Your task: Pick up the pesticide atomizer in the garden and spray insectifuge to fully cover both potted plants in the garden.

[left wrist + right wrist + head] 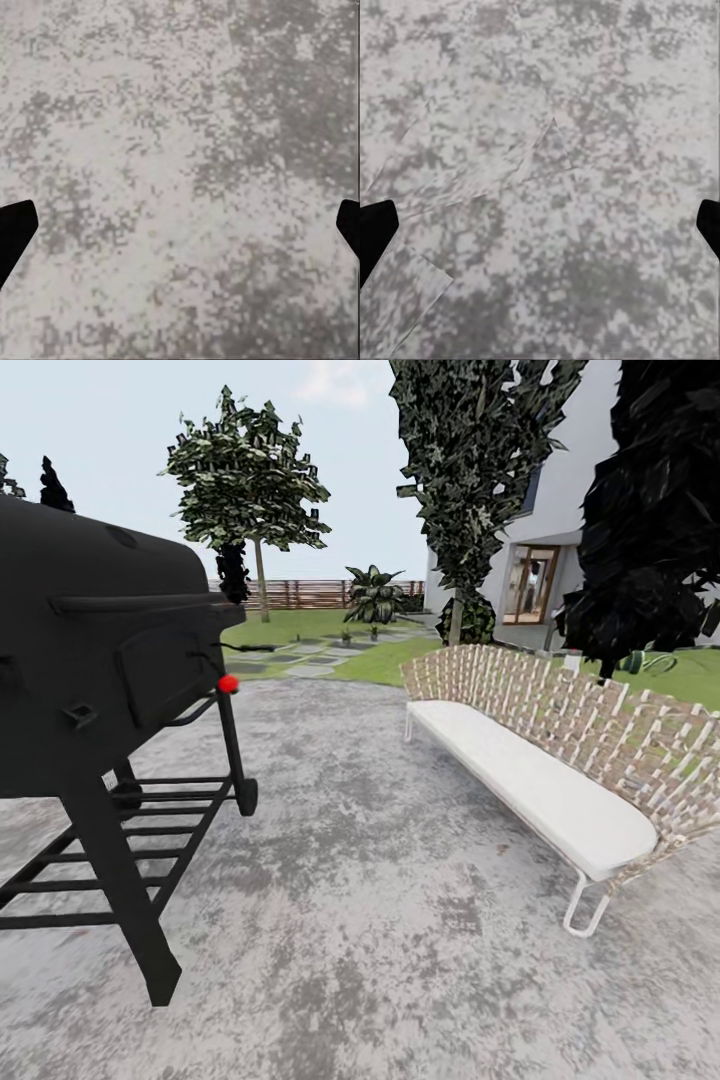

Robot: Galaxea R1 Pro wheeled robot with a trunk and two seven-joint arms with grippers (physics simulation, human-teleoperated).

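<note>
Patio concrete (360, 920) lies under me in the head view, grey and mottled. I take the black grill (100, 660) as my landmark: it stands close on one side, with a small red knob (229, 684) on its end. Across the concrete from the grill is a woven bench (560, 760) with a white cushion. Far behind the grill begins the garden (300, 630), with green lawn, grey stepping stones (300, 657), a brown wooden fence (330, 593) and a tree (248, 485). Beyond the stones I see a dark bush (374, 596) with small green shapes near it; they are too small to say if they are the potted plants. The pesticide atomizer I cannot find from here; I judge it is somewhere on that lawn, well beyond the grill.

My left wrist view looks at the same mottled ground. The left tool (180, 225) is released: its two dark tips are at opposite edges, wide apart, with nothing between.

My right wrist view also looks at the ground, with faint seams. The right tool (540, 225) is released and empty too.

I judge this is the approach step. Next I must drive between grill and bench toward the lawn and search for the bottle.
</note>
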